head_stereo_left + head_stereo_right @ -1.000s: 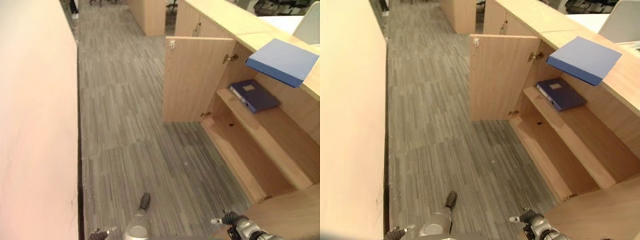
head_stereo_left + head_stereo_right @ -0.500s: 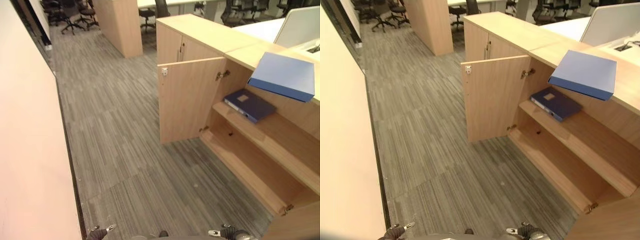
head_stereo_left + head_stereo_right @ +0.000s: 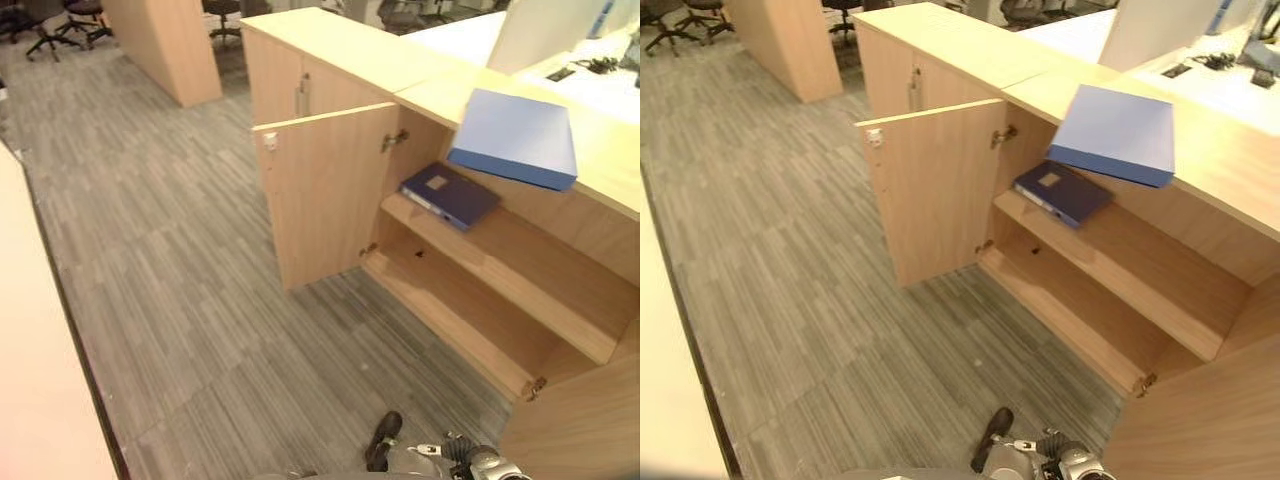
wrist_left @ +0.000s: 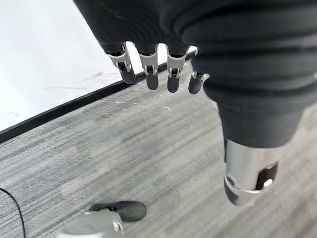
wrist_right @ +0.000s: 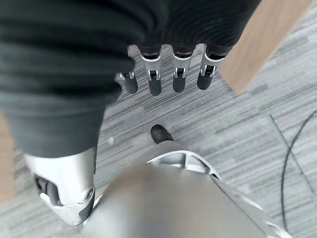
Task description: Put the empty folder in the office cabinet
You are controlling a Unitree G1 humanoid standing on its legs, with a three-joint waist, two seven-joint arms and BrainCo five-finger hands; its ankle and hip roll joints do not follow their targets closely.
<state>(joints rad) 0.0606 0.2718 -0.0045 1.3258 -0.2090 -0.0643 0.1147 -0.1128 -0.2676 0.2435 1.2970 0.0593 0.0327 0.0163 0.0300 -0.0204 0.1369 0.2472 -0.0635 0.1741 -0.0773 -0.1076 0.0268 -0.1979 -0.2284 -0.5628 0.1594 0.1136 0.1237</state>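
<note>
The light-blue folder (image 3: 517,137) lies flat on the cabinet top (image 3: 420,85), well clear of both hands, one long edge jutting out past the front lip above the open compartment. It looks like a stiff board binder: light if it is empty as the task says, rigid enough not to sag, with a smooth cover that I judge could slide against metal fingers. The overhanging edge seems the best place to take it, thumb under and fingers on top, or by the thick spine side facing out; a one-handed pinch at a corner might let it swing.

The cabinet (image 3: 1110,300) stands with its door (image 3: 325,195) swung wide on the left. Inside are two levels. On the upper shelf (image 3: 520,265) a dark-blue folder (image 3: 450,195) lies flat at the left end, just beside the hinge side, leaving the rest of that shelf bare. The bottom level (image 3: 1080,320) holds nothing that I can see. Either has room, I think, for the light-blue one slid in flat.

The left hand (image 4: 148,74) hangs low over the carpet (image 3: 200,300), fingers straight and relaxed, holding nothing. The right hand (image 5: 163,79) hangs likewise beside the cabinet's near wooden panel (image 5: 262,39), fingers loose and empty, thumb apart.
</note>
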